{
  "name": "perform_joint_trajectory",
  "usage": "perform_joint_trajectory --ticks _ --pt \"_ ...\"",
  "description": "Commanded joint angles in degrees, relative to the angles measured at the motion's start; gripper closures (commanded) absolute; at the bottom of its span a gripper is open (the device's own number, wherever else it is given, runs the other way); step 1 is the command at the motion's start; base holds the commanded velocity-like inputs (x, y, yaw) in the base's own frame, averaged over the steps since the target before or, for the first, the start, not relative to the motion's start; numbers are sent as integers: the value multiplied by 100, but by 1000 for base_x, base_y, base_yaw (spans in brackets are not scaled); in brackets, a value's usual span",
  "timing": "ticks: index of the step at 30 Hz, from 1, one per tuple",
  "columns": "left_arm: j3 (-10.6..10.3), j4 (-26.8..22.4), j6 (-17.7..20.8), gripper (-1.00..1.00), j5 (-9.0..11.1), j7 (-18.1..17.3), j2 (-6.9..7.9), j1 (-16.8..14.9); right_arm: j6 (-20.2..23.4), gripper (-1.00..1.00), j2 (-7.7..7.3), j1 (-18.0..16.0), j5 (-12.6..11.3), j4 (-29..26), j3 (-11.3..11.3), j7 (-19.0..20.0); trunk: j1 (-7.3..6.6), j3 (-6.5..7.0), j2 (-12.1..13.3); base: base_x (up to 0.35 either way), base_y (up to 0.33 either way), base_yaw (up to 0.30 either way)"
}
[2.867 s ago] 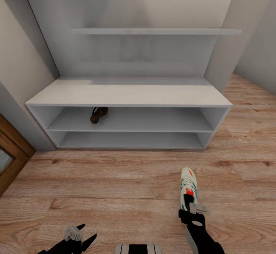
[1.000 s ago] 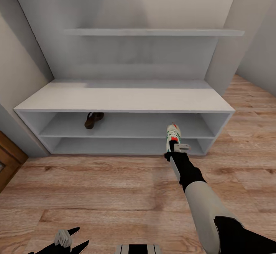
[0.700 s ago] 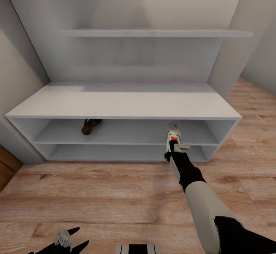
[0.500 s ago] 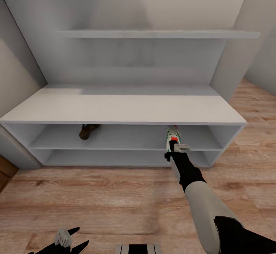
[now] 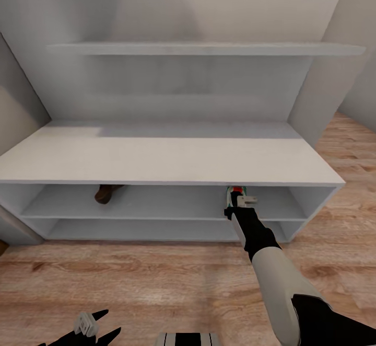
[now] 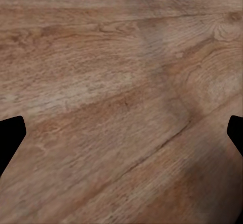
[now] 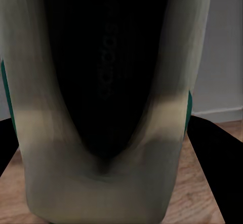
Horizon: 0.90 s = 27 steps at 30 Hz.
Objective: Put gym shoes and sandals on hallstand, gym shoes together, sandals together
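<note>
Right arm stretched forward, gripper [image 5: 236, 198] pinching gym shoe [image 5: 234, 191] inside hallstand [image 5: 167, 158] upper shelf

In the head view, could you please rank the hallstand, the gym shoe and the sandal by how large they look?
1. Hallstand, by far the largest.
2 and 3. Gym shoe and sandal: both are partly hidden under the bench top and look alike in size, so I will not rank them.

The dark insole of the white gym shoe with green side stripes [image 7: 106, 82] bears faint lettering that reads "adidas".
</note>
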Motion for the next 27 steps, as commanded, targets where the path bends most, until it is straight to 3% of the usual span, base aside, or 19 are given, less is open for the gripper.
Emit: perform_joint_trajectory --ticks 1,16,27 --pt "-48 4 -28 -100 49 0 7 -4 34 100 8 -3 61 -8 -28 17 0 -5 -2 40 -20 0" --pt "-48 4 -22 -100 49 0 7 -4 35 100 8 -3 67 -7 -30 17 0 -5 -2 132 -82 0" --pt "-48 4 -17 -100 49 5 7 -4 36 100 8 -3 62 -7 -30 24 0 -5 -2 30 -18 0"
